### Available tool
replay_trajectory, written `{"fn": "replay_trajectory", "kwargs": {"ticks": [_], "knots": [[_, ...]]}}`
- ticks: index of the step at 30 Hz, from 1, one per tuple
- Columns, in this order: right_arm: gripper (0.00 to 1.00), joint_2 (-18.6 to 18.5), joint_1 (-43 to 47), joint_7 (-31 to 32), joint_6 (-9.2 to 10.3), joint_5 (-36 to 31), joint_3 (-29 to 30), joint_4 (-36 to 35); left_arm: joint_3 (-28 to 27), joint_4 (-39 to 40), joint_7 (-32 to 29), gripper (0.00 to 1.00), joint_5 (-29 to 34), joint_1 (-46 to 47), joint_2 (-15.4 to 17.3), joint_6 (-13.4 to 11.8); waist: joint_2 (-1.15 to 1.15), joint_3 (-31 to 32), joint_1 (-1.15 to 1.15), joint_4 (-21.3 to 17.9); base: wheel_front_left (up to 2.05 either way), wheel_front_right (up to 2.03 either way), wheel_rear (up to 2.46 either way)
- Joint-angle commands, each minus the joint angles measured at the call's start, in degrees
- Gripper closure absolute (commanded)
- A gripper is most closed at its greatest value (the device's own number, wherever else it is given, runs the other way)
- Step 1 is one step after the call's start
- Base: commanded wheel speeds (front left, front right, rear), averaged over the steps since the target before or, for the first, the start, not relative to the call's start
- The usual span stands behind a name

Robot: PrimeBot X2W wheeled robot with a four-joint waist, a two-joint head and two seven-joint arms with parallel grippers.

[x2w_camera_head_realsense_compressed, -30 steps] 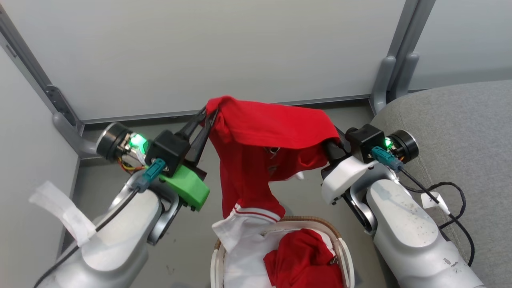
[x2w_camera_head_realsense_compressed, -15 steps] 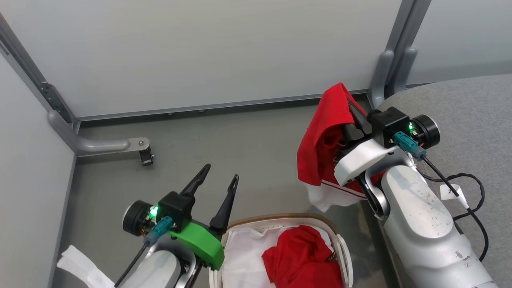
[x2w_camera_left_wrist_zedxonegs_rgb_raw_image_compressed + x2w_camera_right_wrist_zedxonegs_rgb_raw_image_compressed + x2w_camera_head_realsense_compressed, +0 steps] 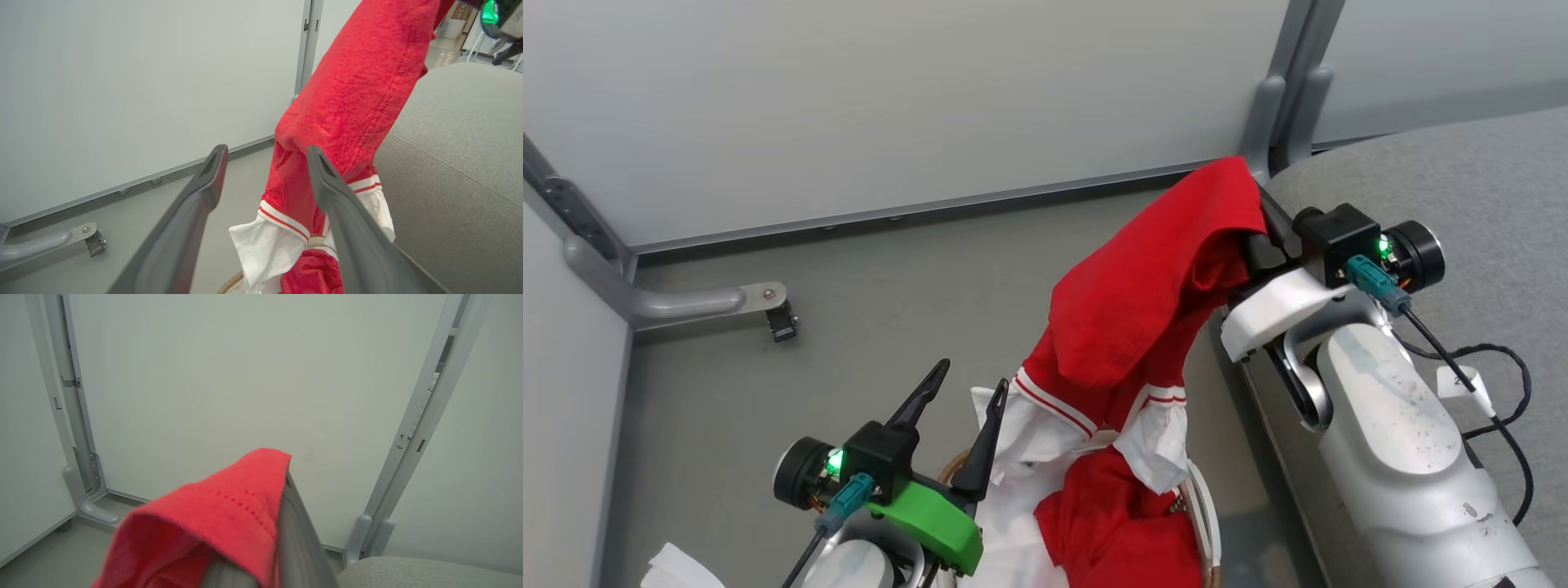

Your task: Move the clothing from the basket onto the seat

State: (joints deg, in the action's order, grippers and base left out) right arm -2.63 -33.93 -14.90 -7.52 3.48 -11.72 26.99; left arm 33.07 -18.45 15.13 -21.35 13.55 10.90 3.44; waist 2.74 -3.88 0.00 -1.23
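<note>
Pinched at its top in the right gripper (image 3: 1262, 216), the garment (image 3: 1143, 302) hangs beside the seat (image 3: 1462, 180) with its hem over the basket (image 3: 1202, 510), so it may snag there or slip free; the left gripper (image 3: 972, 376) gapes empty.

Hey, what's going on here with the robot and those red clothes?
The right gripper is shut on a red garment and holds it raised beside the seat. The garment's white-trimmed end hangs down to the basket. The left gripper is open and empty by the basket. A second red garment lies inside the basket.
</note>
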Motion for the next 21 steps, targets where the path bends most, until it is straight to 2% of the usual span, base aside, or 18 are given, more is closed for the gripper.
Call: {"fn": "replay_trajectory", "kwargs": {"ticks": [1,14,21], "knots": [[1.00,-0.22,-1.37,-0.19,0.06,-0.64,0.18,-0.51,-0.76,0.55,0.02,0.00,0.70,-0.69,-0.57,0.42,0.00,-1.87,0.00,-2.80,0.00,0.00,0.00],[1.00,-0.85,-5.58,-0.19,0.07,-5.66,3.15,-3.35,-4.55,2.18,0.03,0.00,6.60,1.86,-3.39,2.57,0.00,-8.05,0.00,-16.92,0.00,0.00,0.00],[1.00,-2.62,-6.41,-0.19,0.07,-5.63,5.54,-3.91,-4.77,1.81,0.03,0.00,8.28,3.51,-3.72,3.52,0.00,-10.79,0.00,-21.51,0.00,0.00,0.00]]}}
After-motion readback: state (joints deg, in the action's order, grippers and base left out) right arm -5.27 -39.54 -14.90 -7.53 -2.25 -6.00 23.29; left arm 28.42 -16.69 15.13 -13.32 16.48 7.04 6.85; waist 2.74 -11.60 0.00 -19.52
